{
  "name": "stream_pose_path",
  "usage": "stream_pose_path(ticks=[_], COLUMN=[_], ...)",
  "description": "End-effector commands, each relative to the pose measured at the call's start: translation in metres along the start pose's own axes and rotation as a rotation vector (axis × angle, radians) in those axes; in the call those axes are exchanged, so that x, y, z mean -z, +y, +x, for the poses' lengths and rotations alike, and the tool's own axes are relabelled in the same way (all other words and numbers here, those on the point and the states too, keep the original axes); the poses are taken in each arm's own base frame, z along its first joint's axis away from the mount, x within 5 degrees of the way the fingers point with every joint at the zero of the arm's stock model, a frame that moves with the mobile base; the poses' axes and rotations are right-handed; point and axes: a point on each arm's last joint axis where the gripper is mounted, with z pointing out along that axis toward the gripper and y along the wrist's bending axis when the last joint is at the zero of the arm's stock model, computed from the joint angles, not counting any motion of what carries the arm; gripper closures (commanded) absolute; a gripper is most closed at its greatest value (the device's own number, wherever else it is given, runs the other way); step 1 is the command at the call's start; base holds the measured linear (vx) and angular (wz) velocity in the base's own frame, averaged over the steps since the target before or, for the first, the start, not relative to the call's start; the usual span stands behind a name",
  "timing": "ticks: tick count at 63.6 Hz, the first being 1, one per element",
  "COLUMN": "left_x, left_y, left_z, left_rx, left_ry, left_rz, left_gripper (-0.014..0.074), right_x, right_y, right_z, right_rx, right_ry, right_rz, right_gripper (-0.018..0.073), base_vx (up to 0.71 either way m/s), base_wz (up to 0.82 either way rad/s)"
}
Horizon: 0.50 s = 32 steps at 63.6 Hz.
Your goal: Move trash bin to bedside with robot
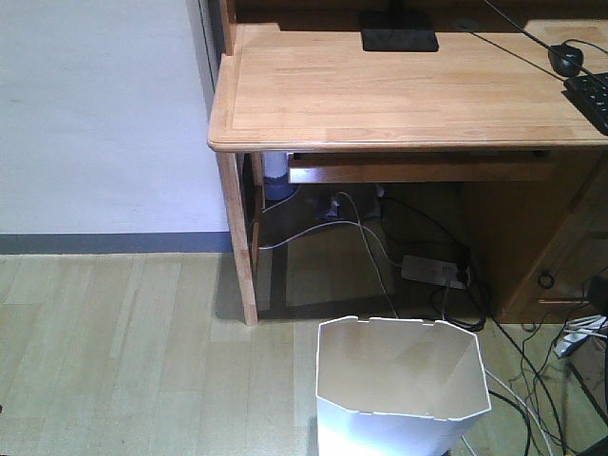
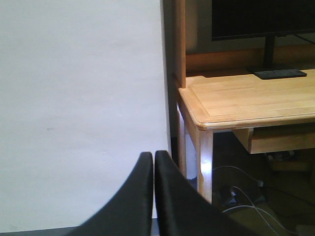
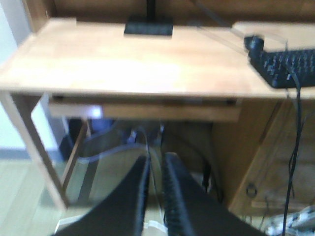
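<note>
You'll find the white faceted plastic trash bin (image 1: 399,375) at the front view's bottom centre, before the light wooden desk (image 1: 380,95). Your left gripper (image 2: 153,154) is clenched, its fingers touching. The right gripper (image 3: 157,158) is nearly closed but too blurred to tell its state.

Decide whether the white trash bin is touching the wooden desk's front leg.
Apart. The exterior front-facing view shows a stretch of bare floor between the trash bin and the desk leg.

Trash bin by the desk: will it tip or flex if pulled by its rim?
Probably light: the trash bin looks empty and thin-walled, so it may flex. Tapering downward, it could tip when dragged.
</note>
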Motion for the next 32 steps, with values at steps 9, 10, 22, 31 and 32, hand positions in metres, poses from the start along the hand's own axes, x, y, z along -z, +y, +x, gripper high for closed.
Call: stream_pose_path(ticks=[9,10,22,31,32], left_x=[0.002,0.002,0.002,0.002,0.002], left_y=[0.000,0.000,0.000,0.000,0.000], left_z=[-0.015,-0.015,-0.015,-0.015,-0.015], left_rx=[0.005,0.005,0.005,0.005,0.005], left_ry=[-0.104,-0.104,-0.104,-0.104,-0.104], left_rz=[0.004,0.004,0.004,0.004,0.004], left_gripper=[0.0603,0.0603,0.0603,0.0603,0.0603], right_x=[-0.007,-0.008,-0.023,-0.046,-0.049], right_y=[0.000,0.000,-0.001,-0.002,-0.002], right_z=[-0.005,-0.005,-0.002,-0.008,-0.009], right_rx=[0.001,0.001,-0.008,-0.024,-0.029], right_ry=[0.056,0.062,0.132,0.232,0.241], right_rz=[-0.005,-0.005,-0.006,-0.007,-0.007], right_gripper=[0.0167,0.0141,0.0029,0.0027,0.0027], base_vx=[0.00,0.00,0.00,0.00,0.00], base_wz=[0.00,0.00,0.00,0.00,0.00])
